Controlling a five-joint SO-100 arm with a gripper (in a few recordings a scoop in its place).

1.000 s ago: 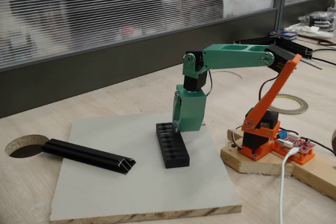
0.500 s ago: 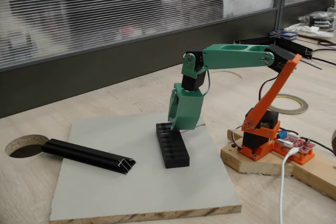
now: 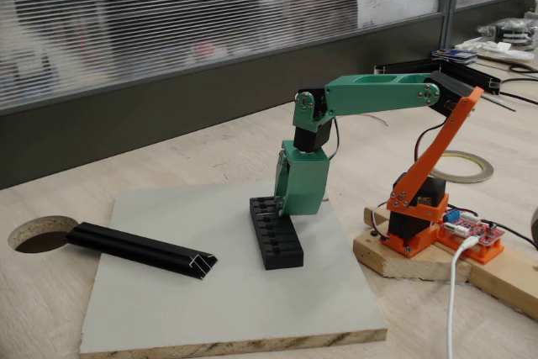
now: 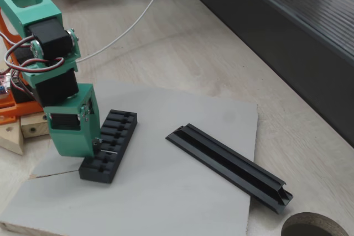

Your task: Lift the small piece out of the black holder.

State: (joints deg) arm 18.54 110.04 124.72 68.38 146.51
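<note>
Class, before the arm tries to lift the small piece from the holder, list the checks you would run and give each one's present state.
1. Gripper directly over the black holder: ok.
2. Small piece located, thin grey tab beside the fingertips: ok.
3. Fingers closed on the piece: cannot tell.
4. Holder flat on the grey board: ok.
5. Black extruded rail apart from the holder, out of the lift path: ok.

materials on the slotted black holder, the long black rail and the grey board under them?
Black holder: probably matte plastic; dull, even black, moulded-looking slots.
Long black rail: likely black-coated aluminium; faint sheen, and its cut end looks pale and metallic in the other fixed view.
Grey board: wood-based panel with smooth grey facing; its front edge shows raw wood grain.
</note>
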